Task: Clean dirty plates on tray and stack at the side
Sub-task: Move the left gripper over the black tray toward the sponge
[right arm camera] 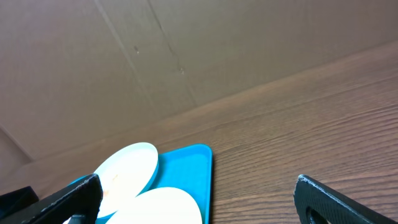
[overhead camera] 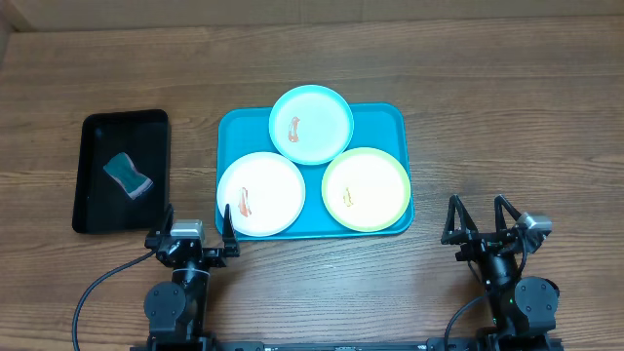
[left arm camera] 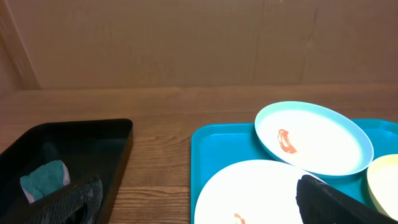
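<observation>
The turquoise tray [overhead camera: 390, 122] lies mid-table with three plates on it. The light blue plate [overhead camera: 311, 124] sits at the back with an orange smear. The white plate [overhead camera: 260, 193] is front left with a smear. The yellow-green plate [overhead camera: 366, 188] is front right with a faint mark. My left gripper [overhead camera: 198, 219] is open and empty just in front of the tray's left corner. My right gripper [overhead camera: 480, 216] is open and empty, right of the tray. The left wrist view shows the white plate [left arm camera: 249, 193], the blue plate [left arm camera: 314, 137] and the tray [left arm camera: 217, 146].
A black tray [overhead camera: 93, 190] at the left holds a teal sponge [overhead camera: 129, 176]; it also shows in the left wrist view [left arm camera: 93, 140] with the sponge [left arm camera: 43, 179]. Bare wood table lies right of the turquoise tray [right arm camera: 202, 165] in the right wrist view.
</observation>
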